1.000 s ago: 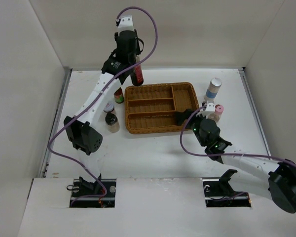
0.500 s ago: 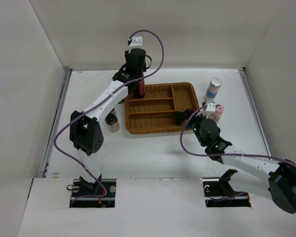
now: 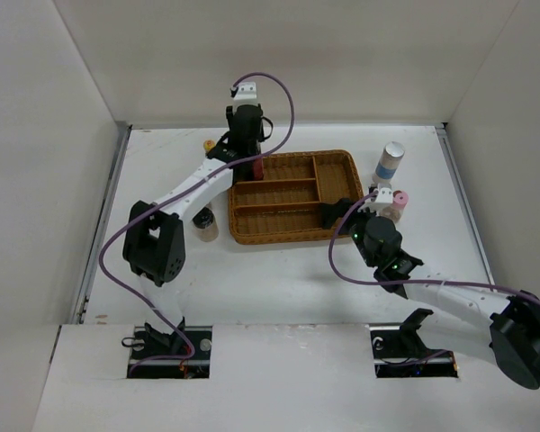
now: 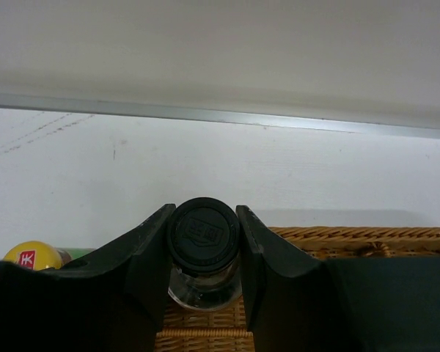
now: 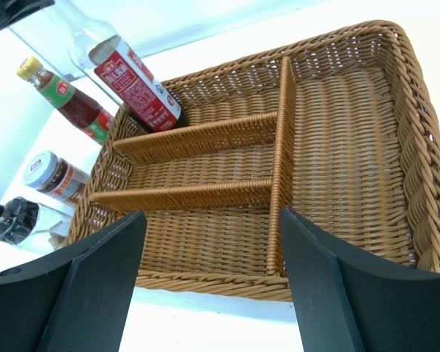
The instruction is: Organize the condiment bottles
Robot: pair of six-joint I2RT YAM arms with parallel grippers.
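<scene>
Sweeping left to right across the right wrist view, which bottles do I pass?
In order: dark squat bottle → lavender-lidded jar → tall clear bottle. The slanted red sauce bottle overlaps the jar's span, so I leave it out.

Robot lab test cell. White table [image 3: 279, 270] boxed by plain white walls [image 3: 36, 135]. Left arm [image 3: 184, 184] and right arm [image 3: 450, 292] bolted at near edge. Purple cables [image 3: 103, 256] trailing.
</scene>
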